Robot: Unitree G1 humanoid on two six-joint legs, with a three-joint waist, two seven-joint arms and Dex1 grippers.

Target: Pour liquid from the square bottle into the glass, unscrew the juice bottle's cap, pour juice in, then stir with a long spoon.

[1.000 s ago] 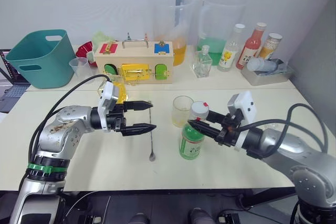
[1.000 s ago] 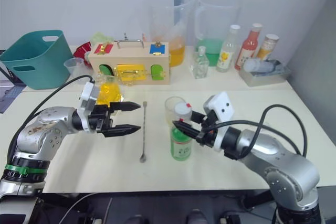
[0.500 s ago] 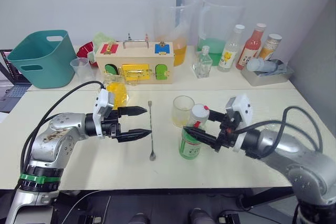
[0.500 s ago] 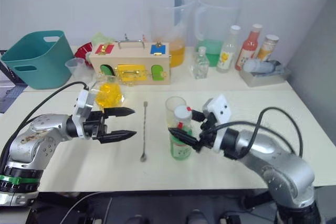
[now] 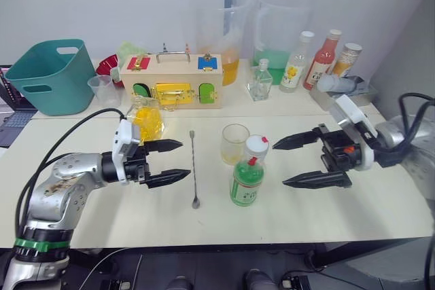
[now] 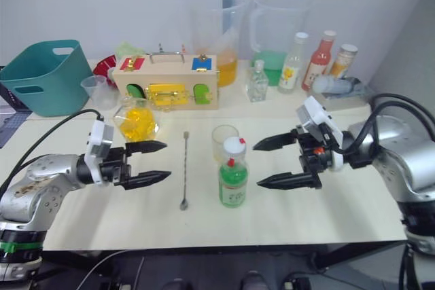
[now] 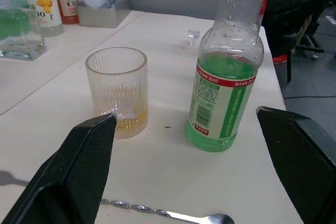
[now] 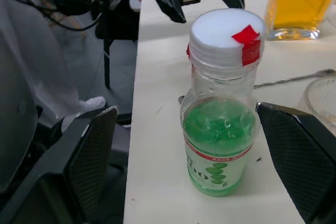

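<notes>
We see the slim clear plastic juice bottle (image 5: 247,180) with pale green juice standing upright on the pale worktop (image 5: 380,208), its white cap (image 5: 256,145) on, just beside the small clear glass (image 5: 235,142). Our left tool (image 5: 175,162) and right tool (image 5: 299,161) flank them, both spread open and empty.

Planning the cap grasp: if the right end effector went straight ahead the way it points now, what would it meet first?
Most likely the juice bottle, which stands upright between the open fingers of the right end effector in its wrist view, cap on. Nothing shows between them, though depth is uncertain.
</notes>
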